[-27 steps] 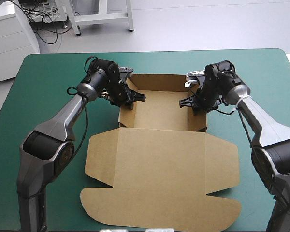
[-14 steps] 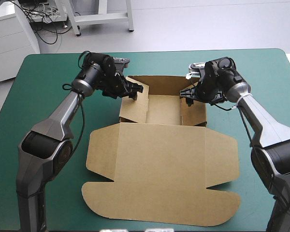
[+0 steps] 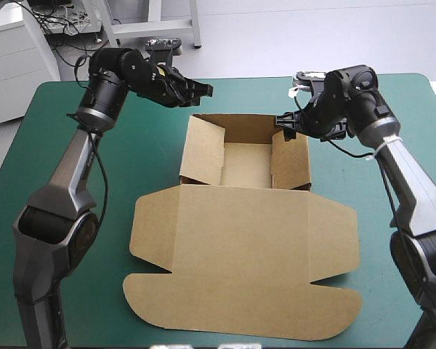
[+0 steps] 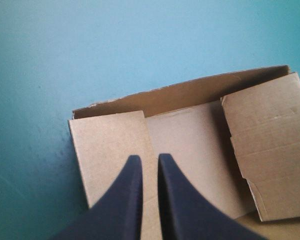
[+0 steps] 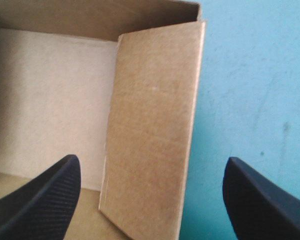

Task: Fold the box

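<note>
— Teal-green cover (image 3: 65, 218) over the whole table, I see. What lies nearest on it?

— The box (image 3: 240, 240), a brown cut sheet, and it is open. Its lid (image 3: 240, 298) lies flat at 6 o'clock, with the rounded edge toward the near side of the table.

— Which way does the long axis go?

— From 6 to 12 o'clock, so from the near edge toward the far edge. The tray (image 3: 247, 166) is the 12 o'clock end, about at the middle of the table, and its opening looks up. Its back wall (image 3: 247, 129) stands. The left flap (image 3: 203, 149) and the right flap (image 3: 291, 158) stand too, both leaning a little inward.

— And the right gripper (image 3: 285, 125)?

— At the far right corner of the tray, at 1 o'clock from the tray floor. Its black fingers (image 5: 35, 200) are spread wide and hold nothing. In the right wrist view the right flap shows ahead, between them. Whether they touch the board, I cannot tell.

— The left gripper (image 3: 202, 89)?

— It is the farthest, at 11 o'clock from the tray, raised over the cover beyond the far left corner and apart from the board. Its fingers are nearly together, with only a thin slit and nothing in it.
</note>
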`<state>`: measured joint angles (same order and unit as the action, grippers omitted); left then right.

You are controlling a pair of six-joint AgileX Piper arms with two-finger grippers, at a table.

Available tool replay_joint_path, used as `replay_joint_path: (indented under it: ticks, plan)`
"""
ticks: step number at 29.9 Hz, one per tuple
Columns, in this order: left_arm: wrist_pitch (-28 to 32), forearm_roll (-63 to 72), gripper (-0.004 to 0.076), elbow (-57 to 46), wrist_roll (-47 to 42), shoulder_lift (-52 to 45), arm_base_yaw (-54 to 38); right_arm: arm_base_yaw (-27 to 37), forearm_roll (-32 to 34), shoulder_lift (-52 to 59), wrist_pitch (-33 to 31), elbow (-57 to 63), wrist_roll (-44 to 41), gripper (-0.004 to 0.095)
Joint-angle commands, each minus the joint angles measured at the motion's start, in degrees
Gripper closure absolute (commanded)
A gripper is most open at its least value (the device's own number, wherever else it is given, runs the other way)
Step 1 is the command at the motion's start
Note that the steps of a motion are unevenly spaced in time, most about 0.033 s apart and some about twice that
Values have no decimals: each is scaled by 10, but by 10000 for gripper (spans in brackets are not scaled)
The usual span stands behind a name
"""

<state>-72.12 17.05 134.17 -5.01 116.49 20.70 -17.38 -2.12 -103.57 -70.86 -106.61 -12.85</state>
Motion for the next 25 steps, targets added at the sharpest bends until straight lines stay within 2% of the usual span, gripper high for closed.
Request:
replay_joint_path:
  ticks: [1, 6, 11, 19, 25]
  plan:
    - [-24, 19, 756, 3, 28, -87, 1, 3, -8, 58, -6, 27, 11, 183]
    - [-24, 19, 756, -32, 75, -197, 1, 3, 30, 66, -1, 68, -2, 183]
    - [-24, -42, 756, -113, 86, -321, 1, 3, 33, 54, 35, 71, -4, 183]
    - [-18, -115, 756, -377, 96, -545, 1, 3, 33, 14, 66, 71, -10, 183]
    - [45, -137, 756, -598, 94, -675, 1, 3, 34, -21, 85, 71, -10, 184]
